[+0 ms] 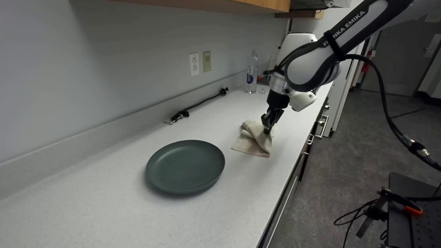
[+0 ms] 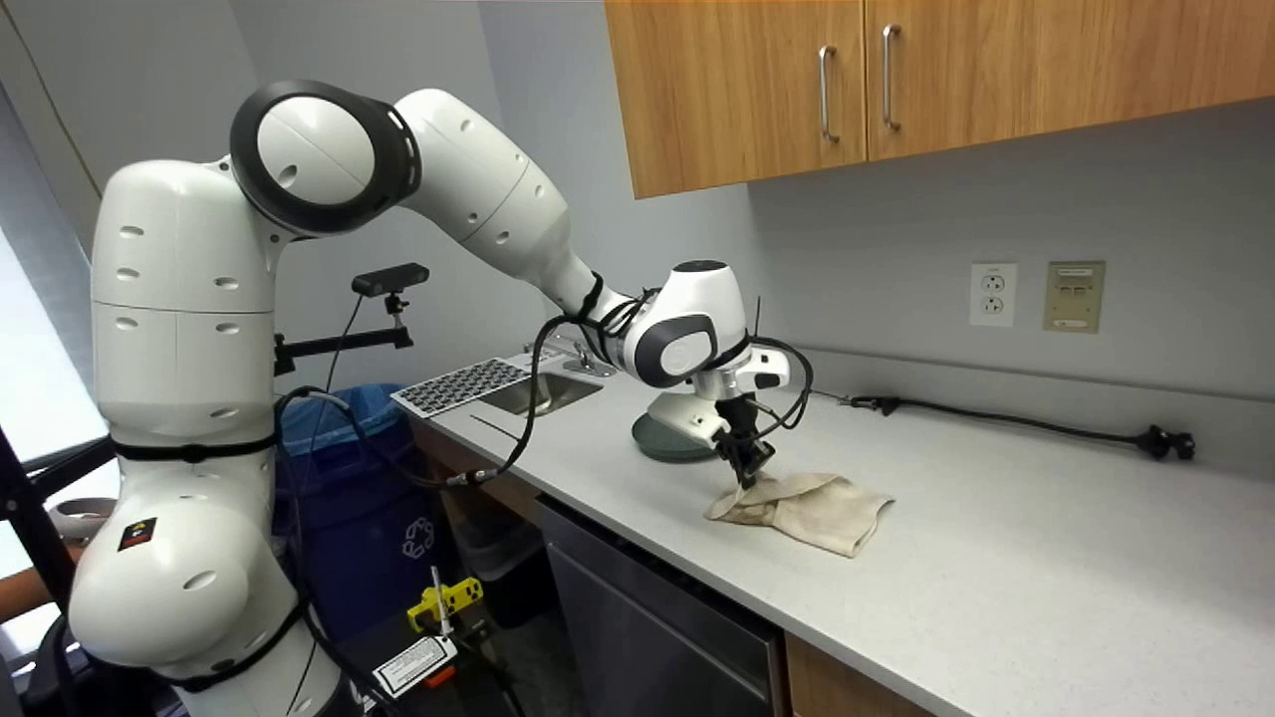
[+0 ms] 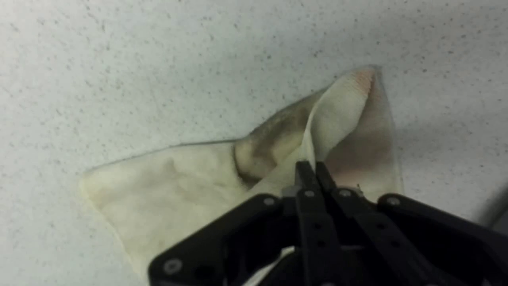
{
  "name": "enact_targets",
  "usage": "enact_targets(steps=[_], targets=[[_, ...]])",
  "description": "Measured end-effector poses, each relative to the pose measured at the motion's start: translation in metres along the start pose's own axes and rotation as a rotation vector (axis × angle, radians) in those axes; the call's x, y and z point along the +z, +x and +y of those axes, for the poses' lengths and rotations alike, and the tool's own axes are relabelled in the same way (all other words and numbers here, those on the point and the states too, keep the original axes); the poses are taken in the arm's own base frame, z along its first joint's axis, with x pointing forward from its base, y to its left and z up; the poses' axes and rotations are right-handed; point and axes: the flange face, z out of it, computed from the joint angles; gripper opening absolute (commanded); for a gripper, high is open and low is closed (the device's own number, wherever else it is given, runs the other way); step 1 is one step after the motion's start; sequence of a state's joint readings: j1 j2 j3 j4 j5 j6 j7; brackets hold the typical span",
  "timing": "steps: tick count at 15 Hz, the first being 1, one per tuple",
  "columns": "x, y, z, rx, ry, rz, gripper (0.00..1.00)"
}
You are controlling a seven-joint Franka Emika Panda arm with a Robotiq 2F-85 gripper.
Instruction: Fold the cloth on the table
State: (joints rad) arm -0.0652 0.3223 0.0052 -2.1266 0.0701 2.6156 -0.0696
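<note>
The gripper (image 3: 316, 171) pinches a ridge of the cloth (image 3: 166, 206), rumpled on the table (image 1: 103, 213) — partly covered and cut off in the wrist view. In an exterior view a strap (image 1: 333, 45) interrupts the arm (image 1: 306, 72) lettering (image 1: 344, 28), leaving "NKA EMIKA" — the label (image 1: 249, 75) on the bottle (image 1: 254, 64) blurs.

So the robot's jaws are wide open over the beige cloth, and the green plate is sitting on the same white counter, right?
Not quite: the jaws aren't open. The wrist view shows them shut on a fold of the beige cloth. And yes, the green plate is sitting on the same white counter.
</note>
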Motion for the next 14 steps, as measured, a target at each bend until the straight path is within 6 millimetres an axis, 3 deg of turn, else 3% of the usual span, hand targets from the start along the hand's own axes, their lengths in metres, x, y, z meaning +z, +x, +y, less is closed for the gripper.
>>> enact_targets(steps=[3, 6, 7, 8, 14], targets=[[-0.011, 0.005, -0.03, -0.061, -0.021, 0.021, 0.01], [-0.008, 0.007, -0.055, -0.113, -0.029, 0.018, 0.01], [-0.005, 0.007, -0.062, -0.127, -0.028, 0.015, 0.2], [-0.002, 0.007, -0.068, -0.138, -0.025, 0.01, 0.25], [0.011, 0.008, -0.095, -0.182, -0.004, -0.002, 0.73]])
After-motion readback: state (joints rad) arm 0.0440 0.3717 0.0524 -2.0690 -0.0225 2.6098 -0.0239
